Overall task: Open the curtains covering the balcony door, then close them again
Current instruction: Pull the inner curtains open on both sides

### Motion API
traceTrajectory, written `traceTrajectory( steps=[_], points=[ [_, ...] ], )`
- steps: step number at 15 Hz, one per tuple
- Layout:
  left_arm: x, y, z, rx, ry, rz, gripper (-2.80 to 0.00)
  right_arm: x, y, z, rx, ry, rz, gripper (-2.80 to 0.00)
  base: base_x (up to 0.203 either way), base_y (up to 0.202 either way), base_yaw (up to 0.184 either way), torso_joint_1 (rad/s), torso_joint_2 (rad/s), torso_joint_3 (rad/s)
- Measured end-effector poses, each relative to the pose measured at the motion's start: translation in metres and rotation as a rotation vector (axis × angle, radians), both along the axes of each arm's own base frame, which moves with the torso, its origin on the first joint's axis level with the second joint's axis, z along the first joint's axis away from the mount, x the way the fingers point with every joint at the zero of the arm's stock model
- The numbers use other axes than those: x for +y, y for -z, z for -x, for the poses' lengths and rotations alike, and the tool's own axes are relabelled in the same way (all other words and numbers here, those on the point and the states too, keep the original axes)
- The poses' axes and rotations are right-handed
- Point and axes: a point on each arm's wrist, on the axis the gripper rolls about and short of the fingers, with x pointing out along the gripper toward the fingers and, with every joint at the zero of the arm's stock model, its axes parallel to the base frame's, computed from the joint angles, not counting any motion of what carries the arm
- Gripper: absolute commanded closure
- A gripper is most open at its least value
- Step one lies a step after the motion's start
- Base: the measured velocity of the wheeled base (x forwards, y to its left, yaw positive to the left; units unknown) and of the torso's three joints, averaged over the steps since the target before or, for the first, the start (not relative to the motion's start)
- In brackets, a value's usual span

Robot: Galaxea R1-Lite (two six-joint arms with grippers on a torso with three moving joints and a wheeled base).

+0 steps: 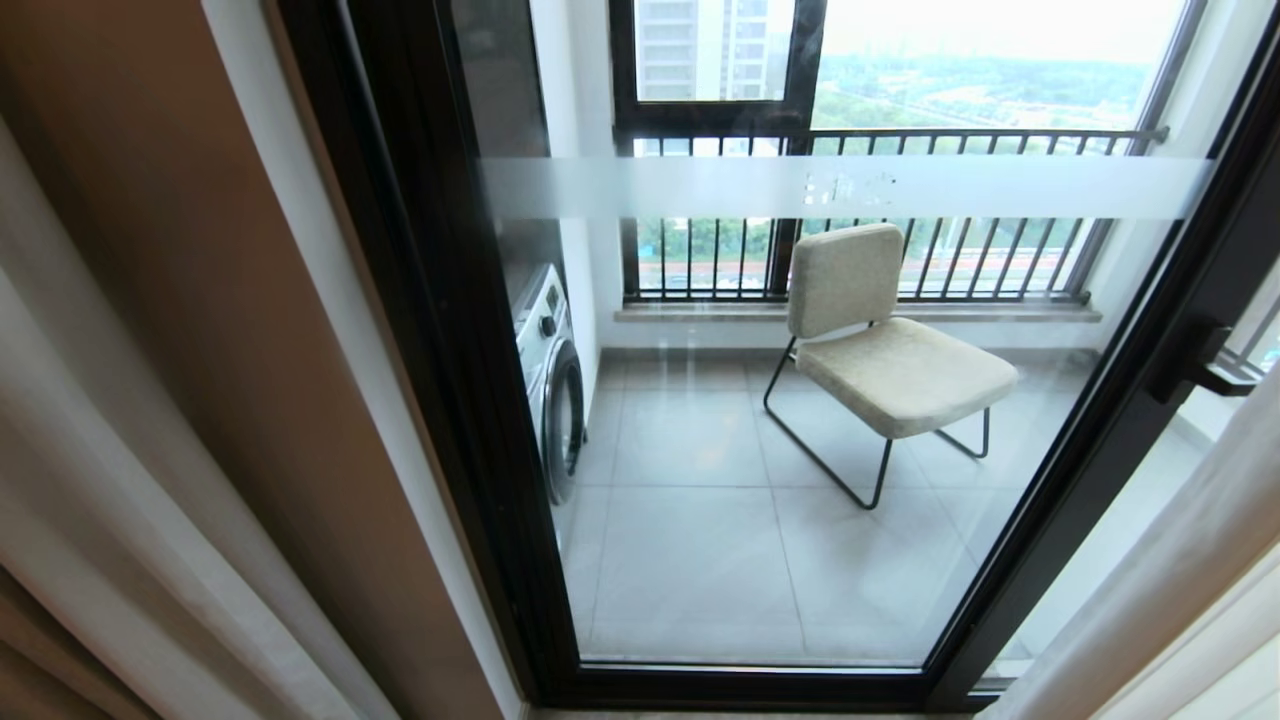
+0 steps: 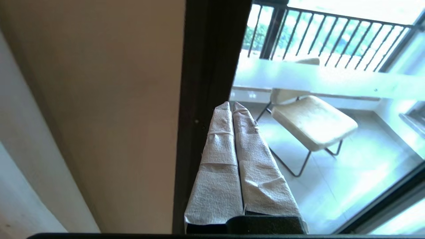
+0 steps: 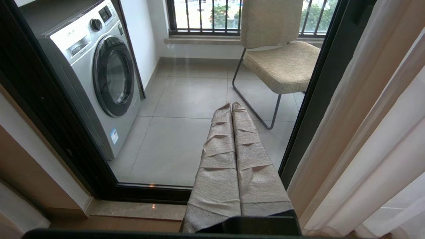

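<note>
Curtains (image 1: 110, 470) drawn aside, balcony door (image 1: 760, 420) uncovered; left hand (image 2: 231, 105) and right hand (image 3: 231, 105) both clenched, empty.

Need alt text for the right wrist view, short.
The right tool, its two wrapped fingers shut on nothing, points at the black-framed glass balcony door. Through the glass are a silver front-loading washing machine and a beige cushioned chair on thin black metal legs on grey tiles; pale pleated curtains hang beside the door frame.
</note>
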Motion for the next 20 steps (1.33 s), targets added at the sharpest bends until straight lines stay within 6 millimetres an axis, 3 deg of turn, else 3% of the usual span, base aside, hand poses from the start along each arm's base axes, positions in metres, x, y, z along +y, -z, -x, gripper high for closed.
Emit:
traceTrajectory(
  steps=[6, 11, 20],
  points=[
    [-0.026, 0.065, 0.005, 0.189, 0.196, 0.024, 0.0, 0.0, 0.0, 0.0, 0.0, -0.001, 0.0, 0.0, 0.0, 0.0, 0.0, 0.0, 0.0, 0.0],
    [-0.033, 0.116, 0.026, 0.31, 0.246, 0.04, 0.0, 0.0, 0.0, 0.0, 0.0, 0.0, 0.0, 0.0, 0.0, 0.0, 0.0, 0.0, 0.0, 0.0],
    [-0.035, 0.163, 0.048, 0.402, 0.246, 0.06, 0.0, 0.0, 0.0, 0.0, 0.0, -0.001, 0.0, 0.0, 0.0, 0.0, 0.0, 0.0, 0.0, 0.0]
  ],
)
